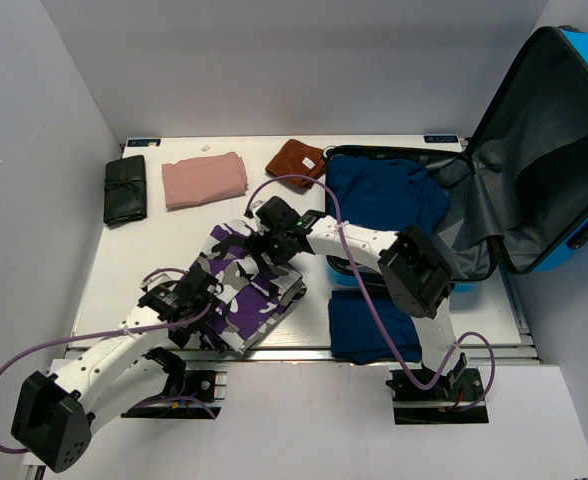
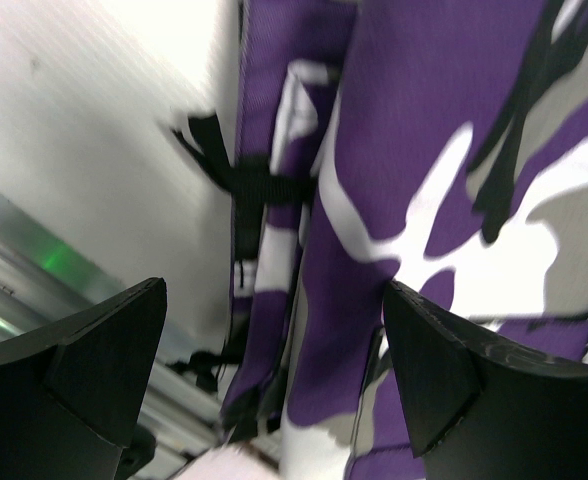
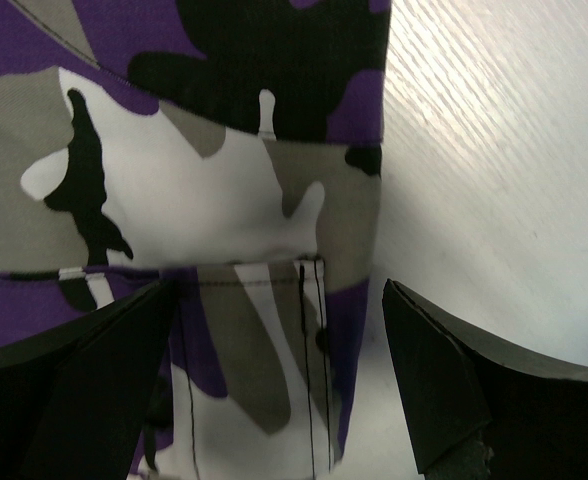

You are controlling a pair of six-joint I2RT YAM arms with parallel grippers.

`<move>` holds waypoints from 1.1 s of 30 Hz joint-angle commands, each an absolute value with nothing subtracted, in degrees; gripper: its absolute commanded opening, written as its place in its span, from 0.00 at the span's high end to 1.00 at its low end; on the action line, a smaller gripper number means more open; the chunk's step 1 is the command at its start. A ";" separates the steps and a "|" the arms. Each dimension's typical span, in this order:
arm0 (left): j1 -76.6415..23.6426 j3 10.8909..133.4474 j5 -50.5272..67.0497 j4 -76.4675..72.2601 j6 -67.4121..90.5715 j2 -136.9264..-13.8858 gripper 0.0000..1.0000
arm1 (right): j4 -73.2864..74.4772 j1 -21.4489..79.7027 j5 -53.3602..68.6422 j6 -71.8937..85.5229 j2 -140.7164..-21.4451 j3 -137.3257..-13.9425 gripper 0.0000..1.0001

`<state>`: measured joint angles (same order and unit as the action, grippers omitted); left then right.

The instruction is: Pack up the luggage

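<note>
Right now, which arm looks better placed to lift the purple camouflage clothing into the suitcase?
Probably the right. The right gripper, open, hovers over the camouflage clothing's far edge, nearer the open luggage; the left gripper, also open, sits at its near-left corner, farther away.

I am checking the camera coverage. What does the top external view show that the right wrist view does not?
Only top external: the open luggage, blue clothes in it, a pink cloth, a black pouch. Only right wrist: a stitched pocket seam. Both: the purple camouflage garment, the white table, the right gripper.
</note>
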<state>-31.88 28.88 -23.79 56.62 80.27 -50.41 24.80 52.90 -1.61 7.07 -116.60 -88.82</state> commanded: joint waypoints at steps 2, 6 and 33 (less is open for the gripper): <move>-29.44 25.85 -28.39 52.92 81.30 -47.03 0.02 | 17.85 53.00 -0.62 7.03 -118.73 -90.27 0.11; -27.42 22.51 -26.37 44.66 76.65 -46.49 0.02 | 14.86 52.82 -0.70 7.21 -120.23 -89.48 0.11; -23.64 40.94 -12.84 31.99 46.59 -54.93 1.00 | 17.48 52.82 0.80 6.94 -108.20 -90.35 1.00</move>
<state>-23.00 33.52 -16.99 36.40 53.43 -54.85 17.04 51.83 2.22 6.92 -115.20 -86.41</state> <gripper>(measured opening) 0.328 0.132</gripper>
